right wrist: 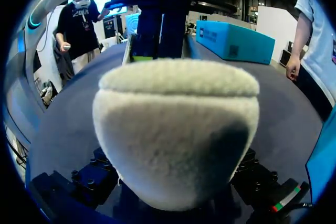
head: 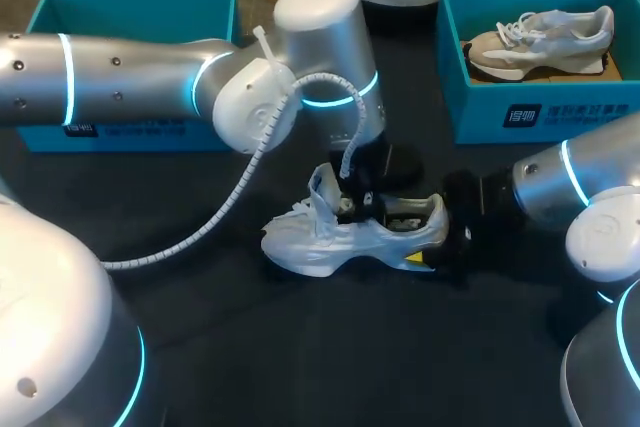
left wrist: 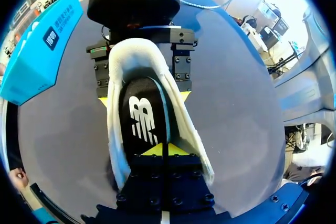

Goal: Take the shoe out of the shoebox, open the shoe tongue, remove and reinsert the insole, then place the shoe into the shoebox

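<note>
**Item:** white shoe (head: 345,237), standing on its sole on the dark table (head: 300,347), out of the box and held between the two grippers.

**Right gripper** (left wrist: 144,98): jaws clamped on the heel from both sides, yellow tips against its side walls.

**Left gripper** (left wrist: 163,149): tips pressed together with only a thin seam between them, set inside the shoe's opening over the middle of the insole (left wrist: 143,121). Whether they nip its edge cannot be told.

**Teal shoebox** (head: 130,12): well apart from both sets of jaws.

**Risks, as judged:**
- A pull on the insole may drag the whole shoe out of the heel clamp if that grip is slack.
- The thin insole may fold, or slip from the tips.
- The soft collar may crumple under the clamp and narrow the opening.

**Materials:**
- Heel collar (right wrist: 178,85): fleecy, padded, rounded.
- Insole: black, smooth, flat, long-oval.
- Sole: white, chunky, wavy-edged.
- Shoebox: stiff, straight-walled card.
</note>
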### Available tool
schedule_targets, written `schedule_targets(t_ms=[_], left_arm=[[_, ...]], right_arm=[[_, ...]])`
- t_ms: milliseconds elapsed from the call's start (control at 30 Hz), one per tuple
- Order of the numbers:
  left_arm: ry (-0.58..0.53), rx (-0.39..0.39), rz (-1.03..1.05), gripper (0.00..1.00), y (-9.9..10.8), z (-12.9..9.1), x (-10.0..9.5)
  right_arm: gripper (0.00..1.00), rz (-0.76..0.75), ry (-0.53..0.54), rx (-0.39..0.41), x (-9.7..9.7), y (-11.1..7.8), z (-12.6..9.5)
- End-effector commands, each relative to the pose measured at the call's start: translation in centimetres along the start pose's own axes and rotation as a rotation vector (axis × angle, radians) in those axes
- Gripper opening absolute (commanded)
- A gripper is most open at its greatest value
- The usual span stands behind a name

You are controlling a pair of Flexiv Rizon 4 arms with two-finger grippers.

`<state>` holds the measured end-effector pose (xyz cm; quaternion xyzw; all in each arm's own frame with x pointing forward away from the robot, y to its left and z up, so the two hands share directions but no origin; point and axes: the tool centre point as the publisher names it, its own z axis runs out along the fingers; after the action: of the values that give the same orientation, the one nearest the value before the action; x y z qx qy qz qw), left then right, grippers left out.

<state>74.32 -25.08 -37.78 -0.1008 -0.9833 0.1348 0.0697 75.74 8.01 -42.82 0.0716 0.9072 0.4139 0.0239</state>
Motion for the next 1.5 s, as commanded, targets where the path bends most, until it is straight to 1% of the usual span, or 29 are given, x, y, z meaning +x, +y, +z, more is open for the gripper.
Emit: schedule_targets(t_ms=[33, 233, 367, 533, 600, 900, 1067, 1233, 1333, 1500], left_arm=[[-0.012, 0.008, 0.003, 0.0, 0.4, -1.0, 0.5], [-0.028, 0.025, 0.016, 0.0, -0.1, -1.7, 0.7], [-0.034, 0.032, 0.016, 0.0, -0.2, -1.7, 0.4], [-0.046, 0.062, 0.026, 0.0, -0.7, -2.3, 0.4], [-0.047, 0.06, 0.026, 0.0, -0.8, -2.4, 0.4], [-0.044, 0.055, -0.009, 0.0, 0.9, -2.9, 0.8], [-0.045, 0.057, -0.017, 0.0, 1.2, -3.2, 0.9], [-0.048, 0.062, -0.002, 0.0, 0.3, -3.4, 0.4], [-0.048, 0.081, 0.014, 0.0, -0.6, -3.6, 0.1], [-0.047, 0.065, 0.031, 0.0, -1.3, -3.5, -0.2]], right_arm=[[0.0, 0.0, -0.003, 0.004, -0.3, -0.4, 0.4], [0.0, 0.0, -0.003, 0.004, -0.3, -0.4, 0.4], [0.0, 0.0, -0.003, 0.004, -0.3, -0.4, 0.4], [0.0, 0.0, -0.003, 0.004, -0.3, -0.4, 0.4], [0.0, 0.0, -0.003, 0.004, -0.3, -0.4, 0.4], [0.0, 0.0, -0.003, 0.004, -0.3, -0.4, 0.4], [0.0, 0.0, -0.003, 0.004, -0.3, -0.4, 0.4], [0.0, 0.0, -0.003, 0.004, -0.3, -0.4, 0.4], [0.0, 0.0, -0.003, 0.004, -0.3, -0.4, 0.4], [0.0, 0.0, -0.003, 0.004, -0.3, -0.4, 0.4]])
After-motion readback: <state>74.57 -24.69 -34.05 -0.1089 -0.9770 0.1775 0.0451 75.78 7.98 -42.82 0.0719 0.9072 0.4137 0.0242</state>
